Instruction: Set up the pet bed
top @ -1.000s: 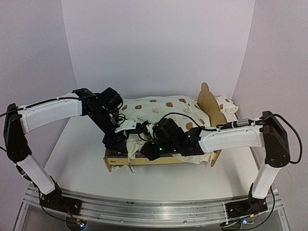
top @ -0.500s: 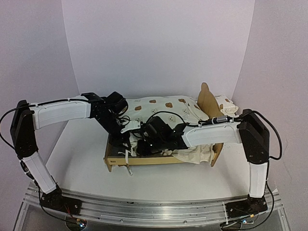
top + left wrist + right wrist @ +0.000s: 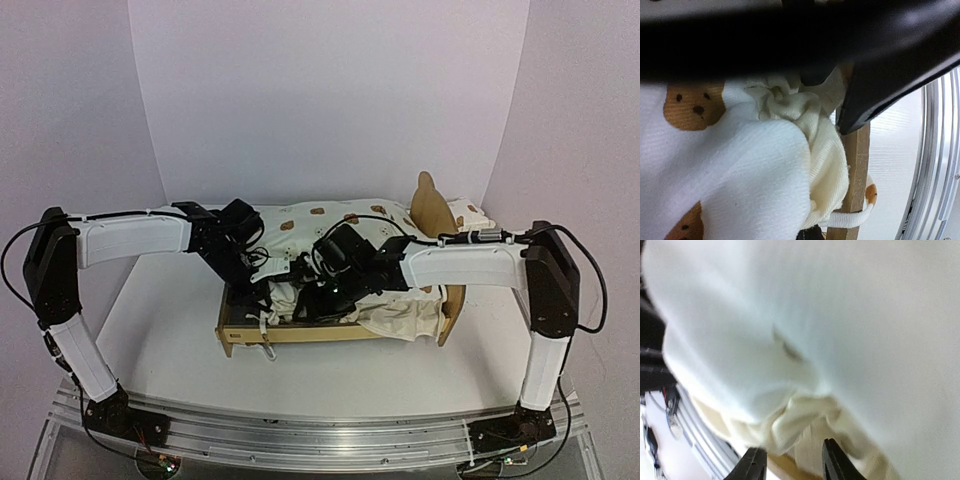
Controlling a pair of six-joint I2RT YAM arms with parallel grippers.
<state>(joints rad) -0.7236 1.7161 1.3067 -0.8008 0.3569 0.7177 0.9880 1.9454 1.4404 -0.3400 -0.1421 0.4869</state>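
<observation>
The pet bed's plywood frame [image 3: 300, 335] stands mid-table, with the bear-ear headboard [image 3: 432, 210] at its right end. Its cream bear-print cushion [image 3: 330, 215] lies over it, rumpled along the near side. Both grippers work at the bed's left near part. My left gripper [image 3: 255, 298] is shut, pressed into the bunched cushion [image 3: 790, 165] beside the wooden rail [image 3: 855, 165]; whether fabric is pinched is hidden. A white elastic strap [image 3: 852, 218] loops round that rail. My right gripper [image 3: 792, 465] is open, its fingertips [image 3: 754, 464] just short of the cushion's ruffle [image 3: 800, 425].
A small matching bear-print pillow [image 3: 468, 215] lies behind the headboard at the right. White walls enclose the table on the left, back and right. The aluminium rail [image 3: 320, 435] with both arm bases runs along the near edge.
My left gripper has closed at the cushion's left end. My right gripper shut, then opened again, and is roughly where it was over the bed. The cushion's near edge is more bunched.
</observation>
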